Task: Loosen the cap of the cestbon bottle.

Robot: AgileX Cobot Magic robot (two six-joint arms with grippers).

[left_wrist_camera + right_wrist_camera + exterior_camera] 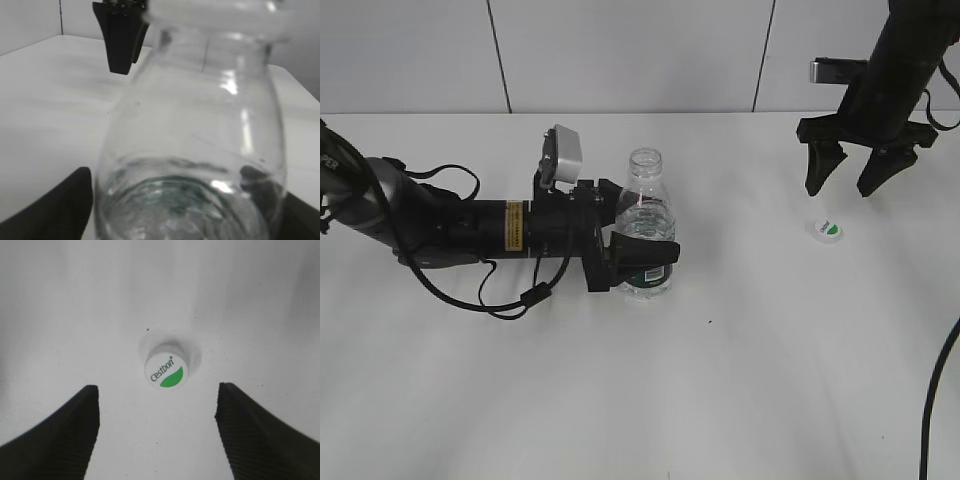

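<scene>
So in the exterior view you've got the cestbon bottle (646,225) standing upright just left of the frame's center, on the white table (740,380). Its neck is bare, mouth open at the top. The left gripper (645,252) comes in horizontally from the left edge, and its black fingers sit on either side of the bottle's lower half, right over the dark green label. It looks like it's hugging the bottle, but from this angle you can't tell if the pads actually press on the plastic. Over in the upper right, the right gripper (851,172) hangs pointing down with its fingers spread apart and nothing between them. The cap (827,229) lies on the table just below it, well apart from the bottle, green patch facing up.

Your left wrist view is basically all bottle (200,140). The clear, rounded body fills the frame from center to right, blurry because it's so close. One dark finger (55,210) pokes in at the lower left, just beside the bottle wall, and another dark shape shows at the lower right through and past the plastic. Contact or a small gap, can't say. A black fingertip of the other arm's gripper (120,37) hangs at the upper left in the background.

The right wrist view looks straight down. The cap (166,371) sits on the table in the middle of the frame, "Cestbon" lettering and green leaf patch readable. The two ribbed fingers (60,435) are at the lower left and lower right corners, wide apart, not touching the cap.
</scene>
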